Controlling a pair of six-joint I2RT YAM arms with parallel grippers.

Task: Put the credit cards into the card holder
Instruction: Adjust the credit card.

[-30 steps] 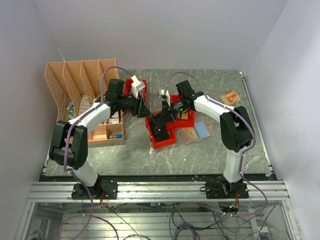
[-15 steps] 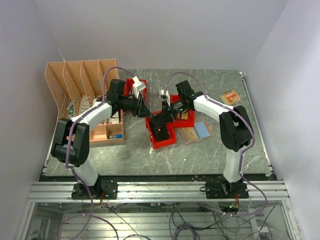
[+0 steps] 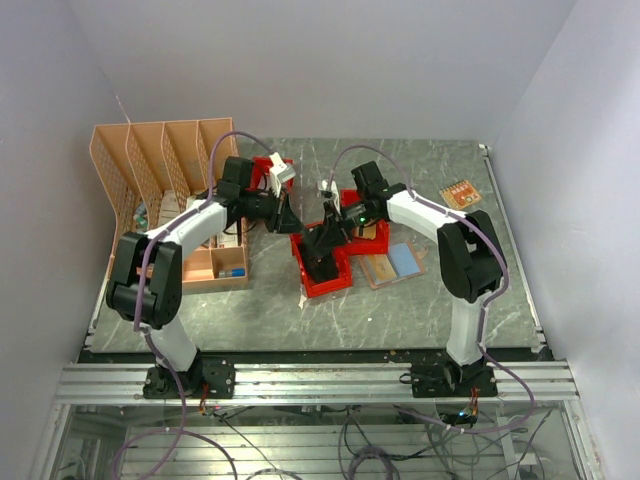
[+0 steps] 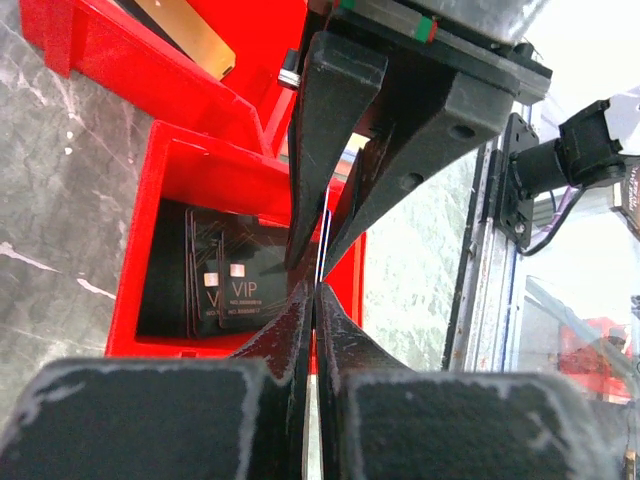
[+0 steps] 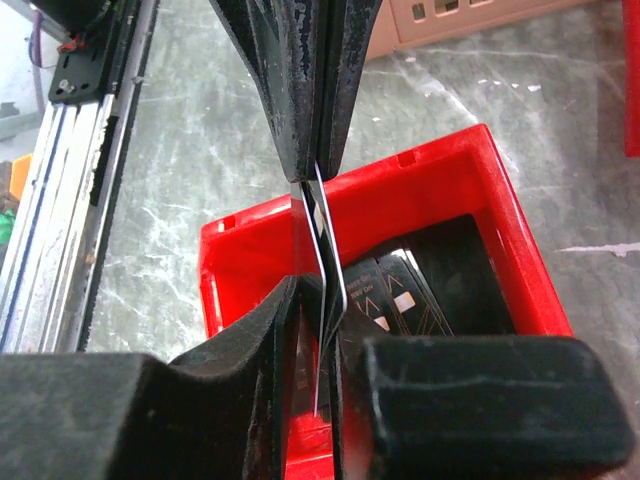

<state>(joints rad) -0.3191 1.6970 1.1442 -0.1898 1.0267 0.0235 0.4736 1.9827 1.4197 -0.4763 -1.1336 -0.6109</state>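
So the left claw is pinched shut on one thin, slightly bent plastic credit card, the right gripper opening at the opposite end, edge-on over the red plastic bin, and the flat tan card holder lies just right, nearer the right arm.

**Worktop and its load, seen from above.** The dark grey-green marbled worktop carried a peach desk organizer at its left edge. A red bin holding dark cards stood near the centre, with another red bin behind. Just right of the central bin lay the opened card holder, bearing a light blue credit card. A small orange patterned card lay well apart, far right.
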